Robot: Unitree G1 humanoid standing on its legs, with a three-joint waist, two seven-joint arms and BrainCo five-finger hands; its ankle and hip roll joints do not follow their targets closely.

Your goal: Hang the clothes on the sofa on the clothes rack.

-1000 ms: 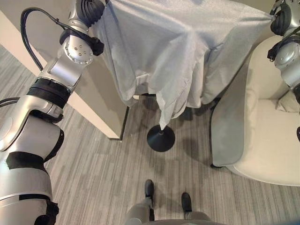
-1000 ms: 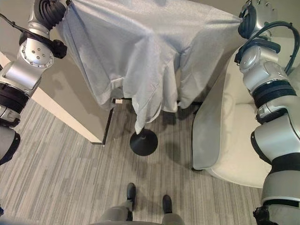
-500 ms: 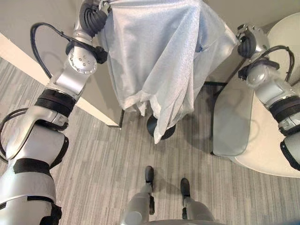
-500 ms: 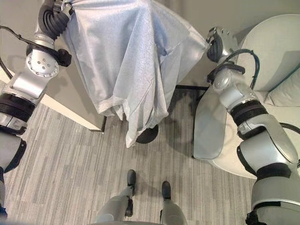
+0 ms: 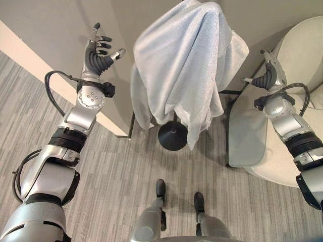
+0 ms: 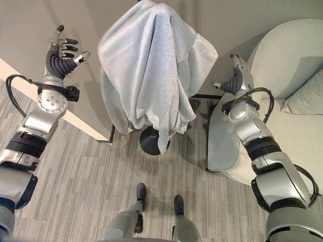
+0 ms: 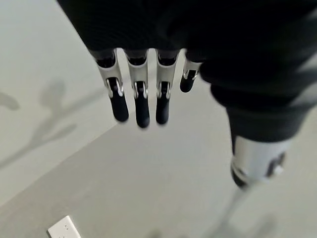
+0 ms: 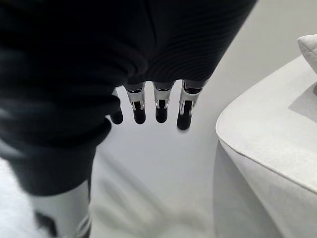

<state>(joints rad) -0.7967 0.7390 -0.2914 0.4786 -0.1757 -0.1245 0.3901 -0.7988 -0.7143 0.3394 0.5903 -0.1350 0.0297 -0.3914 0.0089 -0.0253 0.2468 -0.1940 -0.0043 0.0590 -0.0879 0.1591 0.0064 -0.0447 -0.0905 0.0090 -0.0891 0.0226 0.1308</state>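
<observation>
The left hand (image 5: 99, 50) is up beside the wall with its fingers spread and nothing in them; its wrist view shows the straight dark-tipped fingers (image 7: 142, 101) against bare wall. The right hand (image 5: 267, 75) is likewise released, fingers straight, just off the garment's right edge and near the sofa (image 5: 298, 146). Half a second ago both hands were pinching the upper corners of the light grey shirt (image 5: 184, 65); now both have let go and drawn apart from it. The shirt hangs draped over the clothes rack (image 5: 172, 136), folds falling almost to the round black base. By the look of it the hanging step is done, though the drape sits bunched, so it may slide.

The right wrist view adds the sofa's pale arm (image 8: 267, 144) close by and a sliver of cloth at its edge; the eye views alone show the base.
</observation>
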